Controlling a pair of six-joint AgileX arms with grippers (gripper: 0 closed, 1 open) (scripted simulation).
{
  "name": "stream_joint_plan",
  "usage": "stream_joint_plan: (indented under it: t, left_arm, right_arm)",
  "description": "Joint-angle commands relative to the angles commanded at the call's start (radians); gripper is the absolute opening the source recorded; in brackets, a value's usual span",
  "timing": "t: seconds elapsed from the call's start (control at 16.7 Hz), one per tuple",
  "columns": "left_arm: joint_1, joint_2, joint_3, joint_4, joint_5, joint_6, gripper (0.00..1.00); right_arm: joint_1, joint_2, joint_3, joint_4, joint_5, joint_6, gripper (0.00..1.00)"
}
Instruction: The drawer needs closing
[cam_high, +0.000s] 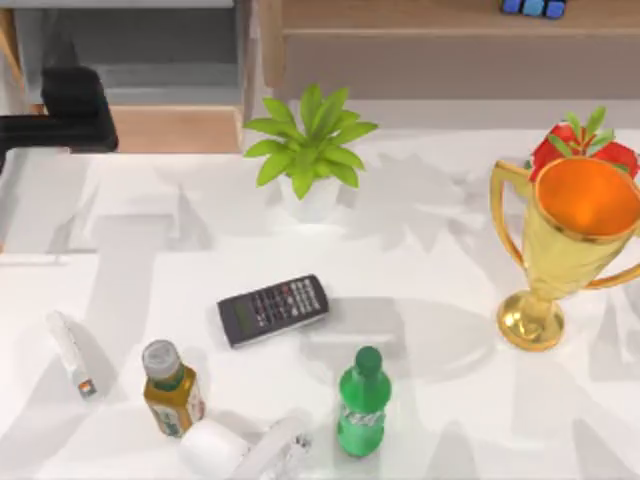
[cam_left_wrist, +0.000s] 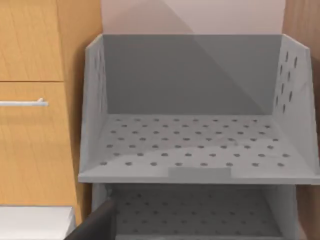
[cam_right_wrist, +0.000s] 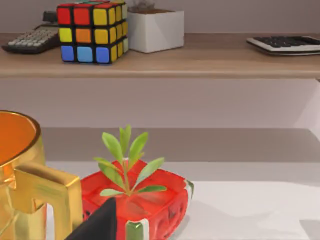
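At the top view's lower edge, on the white table (cam_high: 470, 400), stand a green bottle (cam_high: 362, 405), a tea bottle (cam_high: 170, 388) and a white roll (cam_high: 213, 449), with a thin white stick (cam_high: 72, 353) at lower left. Just above them, mid-frame, lies a dark calculator (cam_high: 273, 309). At right stands a gold trophy (cam_high: 568, 245) with an orange inside; a red pot (cam_high: 585, 150) with a sprig sits just behind it. Upper middle, a potted plant (cam_high: 311, 145) in a white pot stands near the table's far edge.

The drawer (cam_high: 150, 85) is in the wooden cabinet at the far left, mostly out of the top view; the grey thing at the upper left is a tray rack. The left gripper (cam_high: 70, 108), a dark shape, hovers by the tray rack's front left corner; whether its fingers are spread I cannot tell. The left wrist view looks into grey perforated trays (cam_left_wrist: 192, 150) beside wooden cabinet fronts (cam_left_wrist: 35, 115).

Along the upper right runs a wooden shelf (cam_high: 450, 45) bearing a colour cube (cam_high: 533, 7). The right wrist view shows a sliver of the right gripper (cam_right_wrist: 100, 222); its opening cannot be told.
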Motion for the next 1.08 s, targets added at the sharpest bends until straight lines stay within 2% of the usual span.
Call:
stream_joint_plan:
  t: [0.24, 0.6, 0.84, 1.08]
  left_arm:
    - [-0.05, 0.096, 0.068, 0.034, -0.049, 0.002, 1.0]
    - [-0.035, 0.101, 0.053, 0.043, -0.042, 0.013, 1.0]
    - [0.112, 0.205, -0.063, 0.192, 0.037, 0.162, 1.0]
    - [0.376, 0.389, -0.21, 0.464, 0.218, 0.456, 1.0]
  right_arm:
    - [0.0, 0.0, 0.0, 0.0, 0.0, 0.0, 1.0]
    - [0.0, 0.0, 0.0, 0.0, 0.0, 0.0, 1.0]
    - [0.0, 0.0, 0.0, 0.0, 0.0, 0.0, 1.0]
    - [0.0, 0.0, 0.0, 0.0, 0.0, 0.0, 1.0]
